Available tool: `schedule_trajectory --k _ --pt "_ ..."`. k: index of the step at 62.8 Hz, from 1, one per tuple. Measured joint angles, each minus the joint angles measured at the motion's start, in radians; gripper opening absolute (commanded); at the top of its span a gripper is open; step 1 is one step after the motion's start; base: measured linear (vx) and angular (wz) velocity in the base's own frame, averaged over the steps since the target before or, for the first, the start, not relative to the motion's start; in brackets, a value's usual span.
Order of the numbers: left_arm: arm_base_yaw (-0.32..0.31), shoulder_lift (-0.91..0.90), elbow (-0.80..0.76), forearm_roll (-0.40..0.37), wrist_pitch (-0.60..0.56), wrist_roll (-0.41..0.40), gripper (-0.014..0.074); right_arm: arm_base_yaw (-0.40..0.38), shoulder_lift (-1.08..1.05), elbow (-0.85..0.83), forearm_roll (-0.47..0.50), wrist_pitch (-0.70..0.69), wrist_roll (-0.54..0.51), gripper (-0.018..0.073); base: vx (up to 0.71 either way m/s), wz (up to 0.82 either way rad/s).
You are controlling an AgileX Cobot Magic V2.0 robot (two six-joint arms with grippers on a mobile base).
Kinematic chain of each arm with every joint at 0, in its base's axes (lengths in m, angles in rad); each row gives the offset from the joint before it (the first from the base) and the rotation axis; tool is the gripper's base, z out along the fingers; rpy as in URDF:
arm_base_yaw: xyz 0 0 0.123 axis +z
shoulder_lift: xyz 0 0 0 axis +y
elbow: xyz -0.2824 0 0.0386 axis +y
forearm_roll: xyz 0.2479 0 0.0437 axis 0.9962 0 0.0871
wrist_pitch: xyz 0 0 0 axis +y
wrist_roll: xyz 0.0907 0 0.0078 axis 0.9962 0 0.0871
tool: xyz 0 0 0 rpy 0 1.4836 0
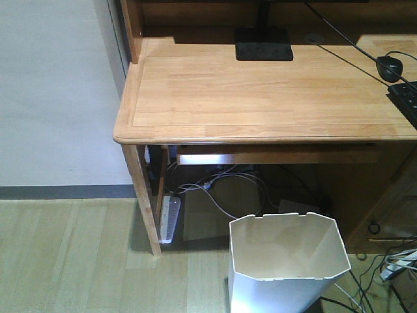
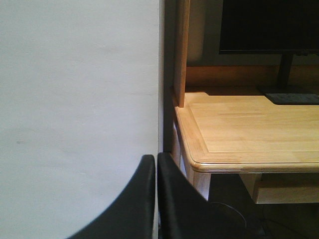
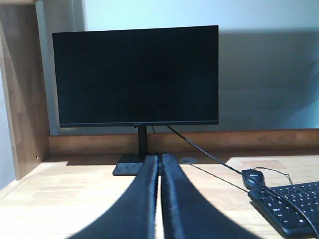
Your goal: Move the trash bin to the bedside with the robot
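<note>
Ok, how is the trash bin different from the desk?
The trash bin is white with angled sides; the desk is light wood with a flat top. The trash bin stands low on the floor, open-topped; the desk rises above it and carries a monitor base, mouse and keyboard. Both stand upright.

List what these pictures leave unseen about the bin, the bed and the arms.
Trash bin: base cut off by the front view's bottom edge.
Bedside: in no view; its direction cannot be told.
Left gripper and right gripper: absent from the front view, and neither wrist view shows the bin, so their gap to it is unknown.
Keyboard: cut by the front view's right edge.
</note>
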Motion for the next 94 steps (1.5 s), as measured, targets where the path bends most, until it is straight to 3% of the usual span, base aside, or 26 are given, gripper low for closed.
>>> schedule_trajectory --k 11,24,36,49,62,80,87,94 --pt "0.000 0.000 0.000 0.000 0.000 0.000 -0.0006 0.000 0.211 -0.141 0.000 0.051 0.000 -0.0011 0.00 0.00" --pt "0.000 0.000 0.000 0.000 0.000 0.000 -0.0006 0.000 0.410 -0.253 0.000 0.235 -0.003 -0.0011 0.00 0.00" --pt "0.000 0.000 0.000 0.000 0.000 0.000 -0.0006 0.000 0.487 -0.266 0.001 0.426 -0.003 -0.0011 0.00 0.00" --pt "0.000 0.000 0.000 0.000 0.000 0.000 -0.0006 0.000 0.502 -0.266 -0.005 0.474 -0.003 0.0006 0.00 0.00" --pt "0.000 0.000 0.000 0.000 0.000 0.000 -0.0006 0.000 0.502 -0.266 -0.022 0.525 -0.003 0.0165 0.00 0.00" --pt "0.000 0.000 0.000 0.000 0.000 0.000 -0.0006 0.000 0.502 -0.266 -0.026 0.573 -0.003 0.0544 0.00 0.00" --pt "0.000 0.000 0.000 0.000 0.000 0.000 -0.0006 0.000 0.502 -0.266 -0.026 0.579 -0.002 0.0606 0.00 0.00" --pt "0.000 0.000 0.000 0.000 0.000 0.000 -0.0006 0.000 0.502 -0.266 -0.026 0.580 -0.002 0.0613 0.00 0.00"
